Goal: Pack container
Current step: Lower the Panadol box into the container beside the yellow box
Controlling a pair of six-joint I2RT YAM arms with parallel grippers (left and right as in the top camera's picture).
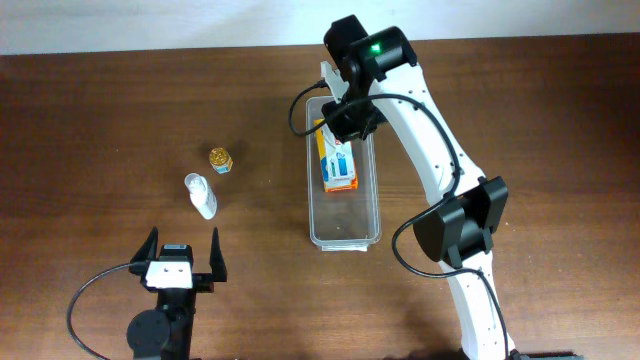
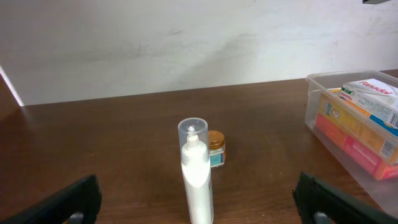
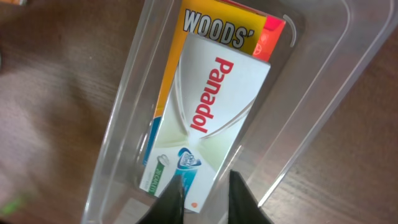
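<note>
The right gripper [image 3: 206, 199] is seen with its fingers drawn near together, a narrow gap between them, at the near end of the Panadol box [image 3: 214, 118]. That box is not clamped. The box is laid on a Woods' box [image 3: 221, 28] inside the clear container [image 1: 311, 190], right of centre in the overhead view.

The left gripper [image 1: 184, 238] is held wide apart and empty at the lower left. A white bottle [image 1: 201, 195] is found just above it, its long axis upright, with a small gold-lidded jar [image 1: 221, 159] beyond. The left arm is judged nearer to both. The container lies well to their right.
</note>
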